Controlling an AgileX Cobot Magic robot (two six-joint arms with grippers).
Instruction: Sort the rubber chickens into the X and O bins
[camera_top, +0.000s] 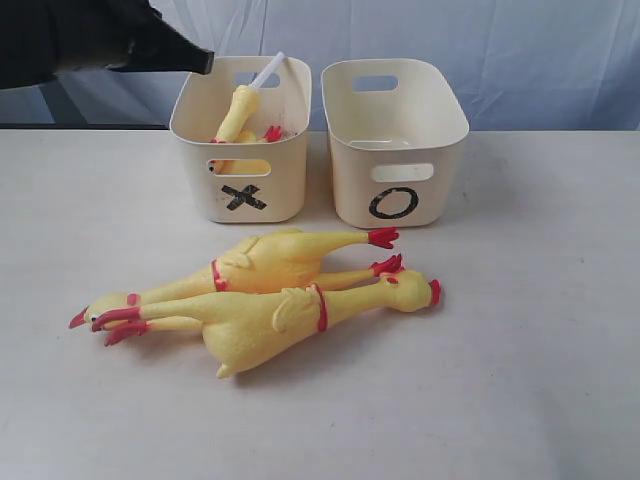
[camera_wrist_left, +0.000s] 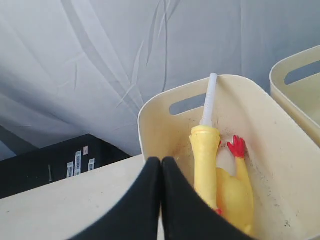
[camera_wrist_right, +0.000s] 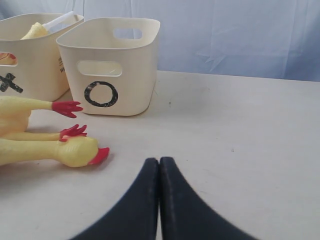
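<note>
Left gripper (camera_wrist_left: 161, 162) fingers pressed together, near X bin (camera_top: 250, 170) rim. Slim rubber chicken (camera_top: 238, 112) sits inside X bin. Right gripper (camera_wrist_right: 159, 161) fingers squeezed together too, over table (camera_top: 520, 380). Two fat chickens (camera_top: 270, 262) (camera_top: 270, 325) lie touching, head-to-tail, in front of X bin and O bin (camera_top: 395, 165).

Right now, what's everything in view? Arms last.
cream plastic tub marked black X: one, cream, back left
cream plastic tub marked black O: one, cream, right of it
large yellow rubber chickens with red combs: two, yellow, side by side on the table before the tubs
slim yellow rubber chicken with white stem: at least one, in the X tub
white table: one, white, under everything
left claw: one, black, shut, by the X tub's rim
right claw: one, black, shut, over the table
</note>
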